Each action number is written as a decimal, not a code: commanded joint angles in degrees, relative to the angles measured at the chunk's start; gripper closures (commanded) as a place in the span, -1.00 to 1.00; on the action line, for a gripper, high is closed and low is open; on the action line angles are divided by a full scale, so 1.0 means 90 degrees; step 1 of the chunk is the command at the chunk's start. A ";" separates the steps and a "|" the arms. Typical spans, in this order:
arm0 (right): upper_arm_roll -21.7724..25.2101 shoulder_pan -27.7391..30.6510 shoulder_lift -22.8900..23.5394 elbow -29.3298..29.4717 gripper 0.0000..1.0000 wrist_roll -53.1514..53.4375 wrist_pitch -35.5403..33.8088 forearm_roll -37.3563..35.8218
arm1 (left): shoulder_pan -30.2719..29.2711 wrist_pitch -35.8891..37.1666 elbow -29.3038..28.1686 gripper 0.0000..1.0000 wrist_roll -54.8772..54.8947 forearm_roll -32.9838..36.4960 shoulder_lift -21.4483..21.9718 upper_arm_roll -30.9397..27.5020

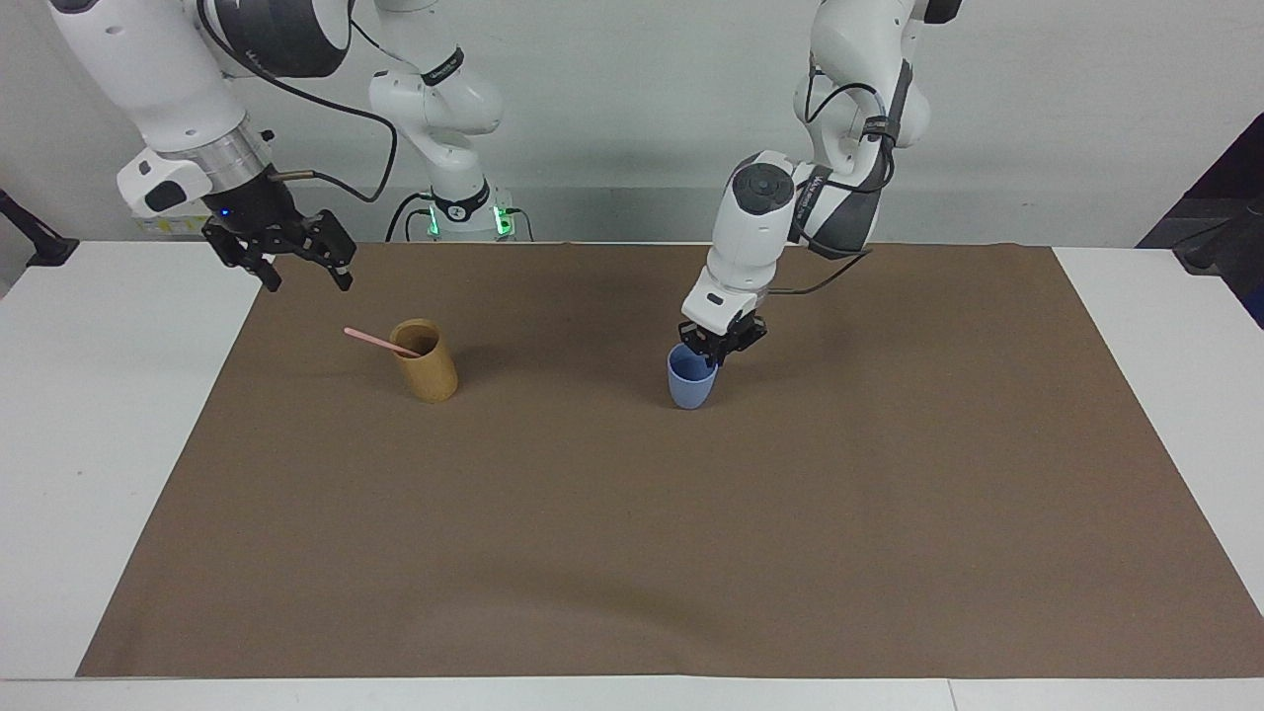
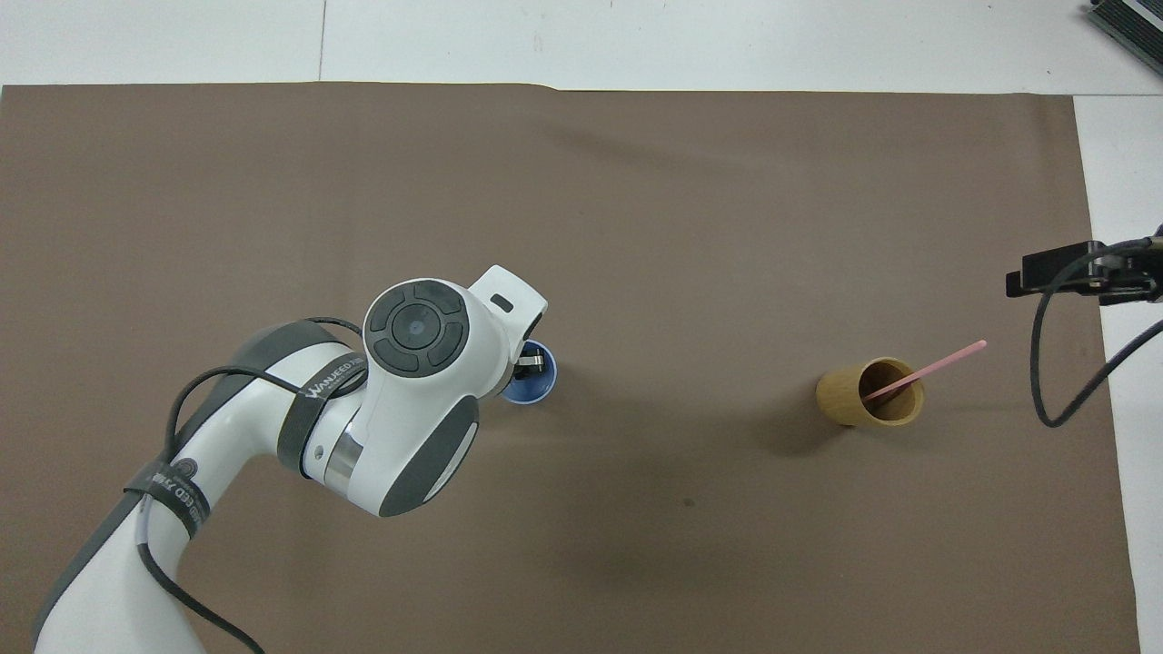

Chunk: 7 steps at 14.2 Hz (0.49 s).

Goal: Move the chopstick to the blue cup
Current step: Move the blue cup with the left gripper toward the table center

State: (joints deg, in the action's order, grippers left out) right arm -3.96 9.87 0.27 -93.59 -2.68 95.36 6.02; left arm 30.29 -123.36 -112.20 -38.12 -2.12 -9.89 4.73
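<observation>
The blue cup (image 1: 690, 383) stands upright near the middle of the brown mat; it also shows in the overhead view (image 2: 538, 391). My left gripper (image 1: 719, 352) is opening at the cup's rim, one finger inside the cup. The pale-pink chopstick (image 1: 373, 340) leans out of the tan bamboo cup (image 1: 427, 361) toward the right arm's end; it shows in the overhead view (image 2: 936, 365) too. My right gripper (image 1: 307, 284) is open and empty, raised over the mat's edge close to the chopstick's free end.
The brown mat (image 1: 632, 543) covers most of the white table. The tan cup (image 2: 870, 394) stands apart from the blue cup, toward the right arm's end. A cable hangs from the right arm (image 2: 1045, 363).
</observation>
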 commanded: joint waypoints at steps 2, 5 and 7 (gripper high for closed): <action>-0.0038 0.0347 0.0185 -0.0186 -1.00 -0.0483 0.0147 0.0550 | 0.0023 -0.0122 -0.0101 -0.41 -0.0256 0.0128 0.0083 -0.0027; -0.0038 0.0465 0.0166 -0.0488 -1.00 -0.0484 0.0234 0.1107 | -0.0006 0.0005 0.0045 -1.00 -0.0257 0.0138 0.0054 -0.0046; -0.0038 0.0494 0.0117 -0.0781 -1.00 -0.0561 0.0284 0.1399 | 0.0004 0.0180 0.0142 -1.00 -0.0199 0.0138 0.0151 -0.0076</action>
State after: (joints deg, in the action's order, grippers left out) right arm -3.90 13.22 2.85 -96.81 -5.45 95.92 15.19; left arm 30.27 -123.46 -111.74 -39.38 -2.08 -9.73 4.37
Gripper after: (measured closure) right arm 0.000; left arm 0.000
